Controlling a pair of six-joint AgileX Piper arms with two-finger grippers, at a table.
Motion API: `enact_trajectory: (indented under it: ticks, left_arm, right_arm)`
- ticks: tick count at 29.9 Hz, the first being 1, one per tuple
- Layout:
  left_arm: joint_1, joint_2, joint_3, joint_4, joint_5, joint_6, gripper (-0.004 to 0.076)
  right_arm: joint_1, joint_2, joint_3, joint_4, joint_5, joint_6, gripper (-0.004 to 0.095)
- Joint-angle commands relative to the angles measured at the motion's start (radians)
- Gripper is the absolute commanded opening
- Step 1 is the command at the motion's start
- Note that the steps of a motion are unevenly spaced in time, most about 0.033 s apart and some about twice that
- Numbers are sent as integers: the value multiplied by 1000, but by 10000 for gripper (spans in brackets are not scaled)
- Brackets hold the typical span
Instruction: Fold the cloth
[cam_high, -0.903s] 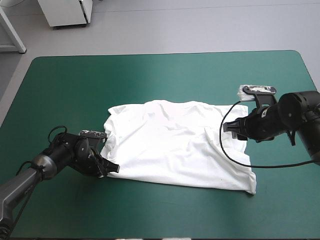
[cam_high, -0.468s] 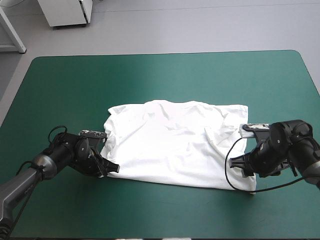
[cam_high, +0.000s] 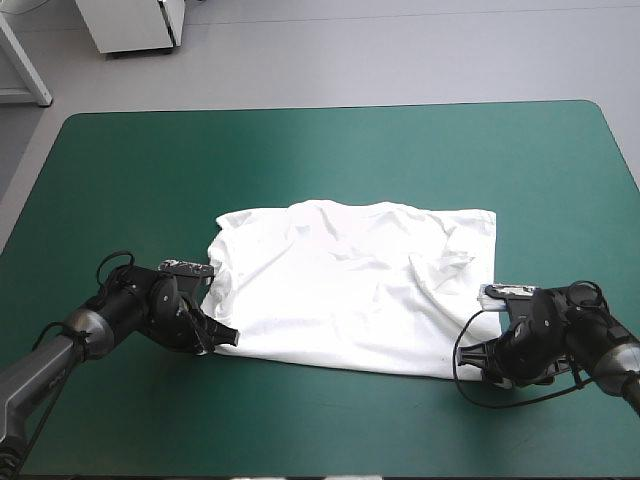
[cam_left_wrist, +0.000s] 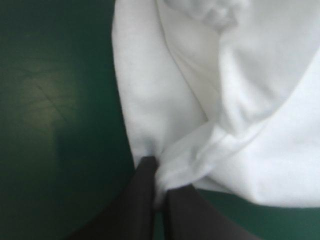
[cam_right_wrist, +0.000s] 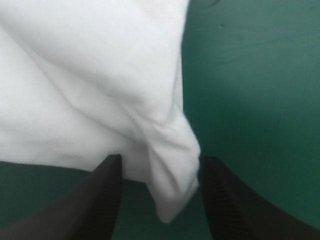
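Note:
The white T-shirt (cam_high: 350, 285) lies spread flat on the teal-green cover, folded over once, with wrinkles near its right side. My left gripper (cam_high: 222, 338) is shut on the T-shirt at its near left corner; in the left wrist view the cloth (cam_left_wrist: 220, 100) bunches where the black fingers (cam_left_wrist: 145, 200) pinch it. My right gripper (cam_high: 490, 362) sits low at the near right corner. In the right wrist view its fingers (cam_right_wrist: 107, 190) stand open on either side of the corner of the T-shirt (cam_right_wrist: 172, 190), which lies between them.
Bare teal-green cover (cam_high: 300, 160) stretches beyond the T-shirt to the far edge and on both sides. A white cabinet (cam_high: 130, 25) stands on the floor beyond the table's far left.
My right arm has come down from the T-shirt's far right side to its near right corner. The left gripper has stayed put on its corner.

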Motion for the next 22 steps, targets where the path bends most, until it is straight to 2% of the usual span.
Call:
enact_trajectory:
  ticks: [1, 4, 8, 12, 15, 22]
  left_arm:
    - [-8, 38, 21, -61, -118, 4, -9]
    - [-8, 38, 21, -61, -124, 4, -9]
    - [-8, 38, 13, -61, -125, 4, -9]
    - [-8, 38, -13, -61, -119, 4, -9]
    - [-8, 38, -58, -61, -90, 6, -9]
    - [-8, 30, -233, -61, 55, 67, -9]
  right_arm:
    - [1, 8, 0, 29, -70, 1, 470]
    - [1, 66, 16, 56, -107, -1, 442]
    - [1, 157, 16, 67, -109, 2, 311]
    - [1, 170, 9, 79, -81, 6, -17]
    - [1, 141, -16, 79, -46, 6, -12]
    - [1, 11, -194, 17, 86, 51, -15]
